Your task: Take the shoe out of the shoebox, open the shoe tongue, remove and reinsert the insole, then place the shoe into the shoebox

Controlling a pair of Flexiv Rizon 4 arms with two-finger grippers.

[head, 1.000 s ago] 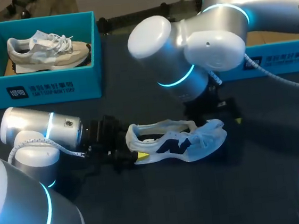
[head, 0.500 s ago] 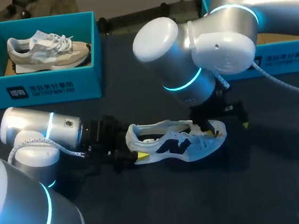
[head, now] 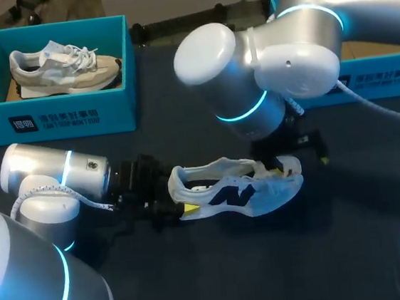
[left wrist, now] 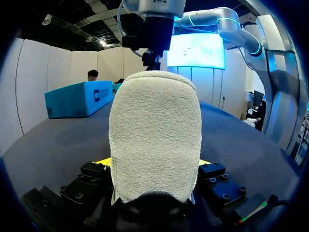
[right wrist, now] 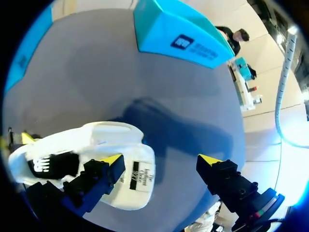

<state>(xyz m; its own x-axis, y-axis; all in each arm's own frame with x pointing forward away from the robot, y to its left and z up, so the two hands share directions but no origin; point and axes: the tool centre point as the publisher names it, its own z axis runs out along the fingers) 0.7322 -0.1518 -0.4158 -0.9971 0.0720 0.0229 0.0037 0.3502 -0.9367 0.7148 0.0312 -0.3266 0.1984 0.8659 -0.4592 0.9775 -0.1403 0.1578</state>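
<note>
A white and pale-blue shoe [head: 236, 189] with a dark side logo stands on its sole in the middle of the dark table. My left gripper [head: 182, 203] is shut on its heel. In the left wrist view the fuzzy heel [left wrist: 154, 130] fills the gap between the yellow tips of that gripper [left wrist: 154, 162]. My right gripper [head: 305, 162] hovers over the toe end with its fingers wide open. In the right wrist view one fingertip [right wrist: 114, 160] lies over the white tongue [right wrist: 137, 181], and the other is over bare table. That right gripper [right wrist: 161, 160] holds nothing.
A teal shoebox [head: 53, 115] at the back left holds a beige shoe [head: 62, 68]. A second teal box [head: 378, 77] [right wrist: 178, 29] stands at the back right, partly hidden by my right arm, and shows ahead of the right gripper.
My right gripper dipped toward the shoe's toe end, then drew slightly up and back. The shoe's front flap shifted a little. The left arm kept still on the heel.
</note>
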